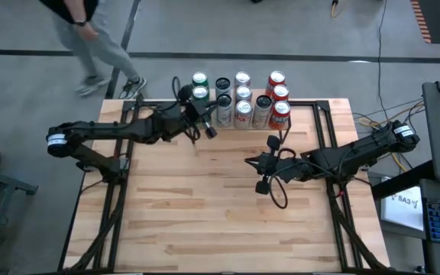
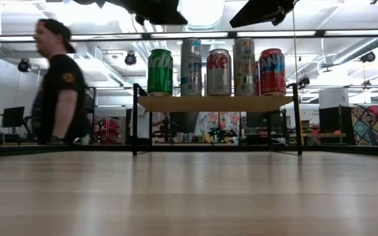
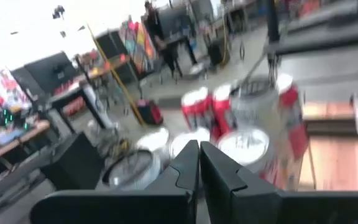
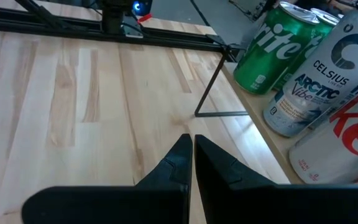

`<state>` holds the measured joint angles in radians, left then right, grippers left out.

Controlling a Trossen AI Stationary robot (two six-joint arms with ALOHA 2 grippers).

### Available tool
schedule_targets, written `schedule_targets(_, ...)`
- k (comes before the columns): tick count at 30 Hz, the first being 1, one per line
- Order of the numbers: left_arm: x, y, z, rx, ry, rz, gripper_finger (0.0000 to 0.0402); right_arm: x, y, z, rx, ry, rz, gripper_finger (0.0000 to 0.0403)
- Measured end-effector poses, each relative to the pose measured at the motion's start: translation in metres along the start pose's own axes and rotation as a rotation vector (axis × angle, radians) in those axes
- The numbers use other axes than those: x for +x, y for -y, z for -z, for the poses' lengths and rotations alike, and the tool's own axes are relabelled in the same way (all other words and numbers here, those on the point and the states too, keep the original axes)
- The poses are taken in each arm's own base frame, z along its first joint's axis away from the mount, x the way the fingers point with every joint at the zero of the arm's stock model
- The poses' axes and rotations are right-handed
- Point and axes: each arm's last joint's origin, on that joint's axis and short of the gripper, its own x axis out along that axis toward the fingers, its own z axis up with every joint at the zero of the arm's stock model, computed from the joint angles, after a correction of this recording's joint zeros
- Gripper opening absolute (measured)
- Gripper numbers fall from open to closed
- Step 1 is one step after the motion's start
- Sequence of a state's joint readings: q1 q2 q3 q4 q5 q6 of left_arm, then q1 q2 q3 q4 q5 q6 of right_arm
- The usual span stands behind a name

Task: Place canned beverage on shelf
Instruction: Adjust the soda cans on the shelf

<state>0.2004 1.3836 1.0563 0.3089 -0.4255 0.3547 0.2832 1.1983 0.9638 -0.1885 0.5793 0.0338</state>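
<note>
Item: canned beverages, a cluster of upright cans (image 1: 239, 99) standing on the shelf (image 2: 215, 103), which sits at the far edge of the worktop (image 1: 220, 206); front row seen level includes a green can (image 2: 160, 72), a silver one and a red can (image 2: 272, 71). You will find no loose can on the open boards in any view, so the placing looks done or nearly so (a judgement only). Left tool (image 1: 207, 122): fingers pressed together, holding nothing, poised just at the shelf's left front, the cans directly ahead of it and close. Right tool (image 1: 263, 172): fingers together, empty, out over mid-worktop, the shelf lying beyond it and to one side. Relation to note: your left arm is the nearer to the cans, whose long axes stand vertical.
</note>
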Motion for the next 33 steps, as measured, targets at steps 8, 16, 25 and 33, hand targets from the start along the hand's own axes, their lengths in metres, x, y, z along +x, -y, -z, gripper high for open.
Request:
schedule_targets(8,0.005,0.003,0.005,0.014,-0.039,0.009,0.0,0.0,0.0,0.0,-0.002,-0.001,0.0,0.0009)
schedule_targets(16,0.008,0.004,0.009,0.018,-0.057,0.009,0.0,0.0,0.0,0.0,-0.002,-0.001,0.0,0.0009)
schedule_targets(25,0.008,0.005,0.013,0.03,-0.087,0.009,0.0,0.0,0.0,0.0,-0.002,-0.002,0.0,0.0009)
schedule_targets(33,0.008,0.004,0.014,0.029,-0.102,0.002,0.0,0.0,0.0,0.0,-0.002,-0.002,0.0,0.0009)
